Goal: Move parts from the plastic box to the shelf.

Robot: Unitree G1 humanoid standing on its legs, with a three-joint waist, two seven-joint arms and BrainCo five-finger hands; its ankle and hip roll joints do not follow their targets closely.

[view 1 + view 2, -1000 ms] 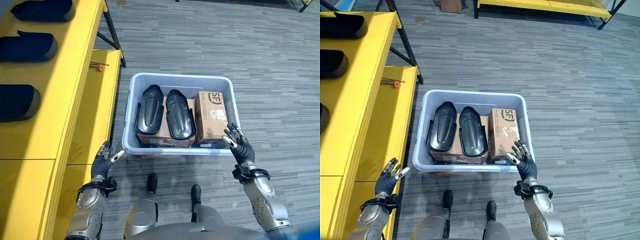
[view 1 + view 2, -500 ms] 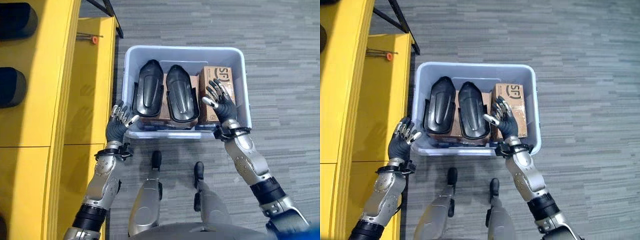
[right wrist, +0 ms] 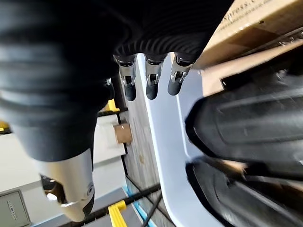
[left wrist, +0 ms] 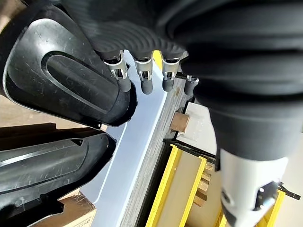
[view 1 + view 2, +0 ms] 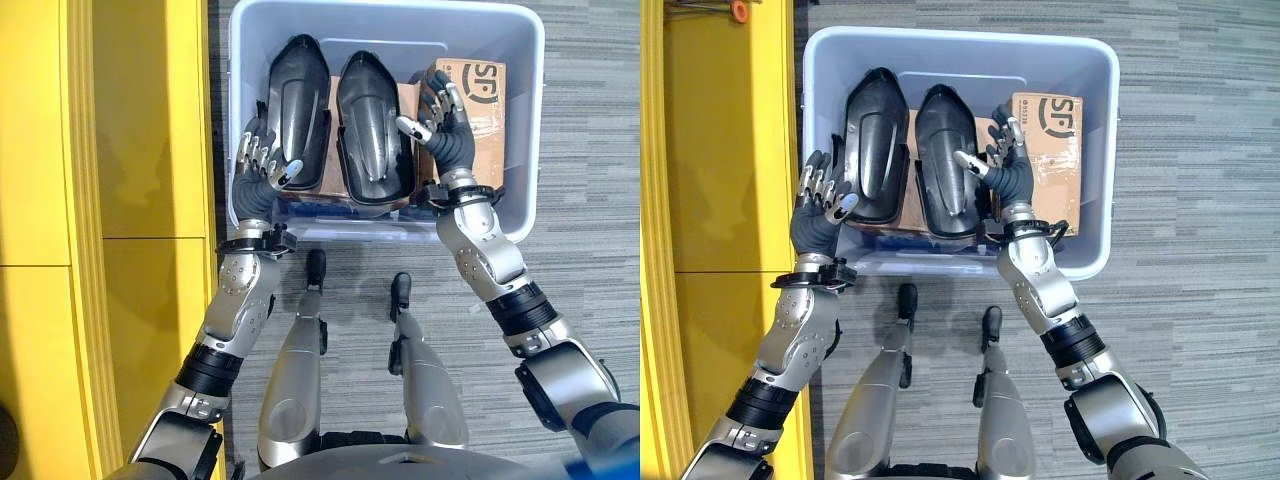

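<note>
I have both arms reaching into the pale blue-grey plastic box (image 5: pixel 520 150) at the top of the frame, where the two glossy black moulded plastic parts (image 5: pixel 300 110) lie side by side on brown cardboard boxes (image 5: pixel 475 100). My left robot hand (image 5: pixel 258 170) and right robot hand (image 5: pixel 440 125) flank the pair, fingers spread and holding nothing, palms turned inward, probably to clamp a part. The yellow shelf (image 5: pixel 100 200) waits along the left edge.

A pale blue-grey box (image 5: pixel 524 150) is seen holding two glossy black parts (image 5: pixel 300 110) and a brown carton (image 5: pixel 478 100). The shelf (image 5: pixel 110 200) is yellow, the floor (image 5: pixel 590 250) grey-striped.
</note>
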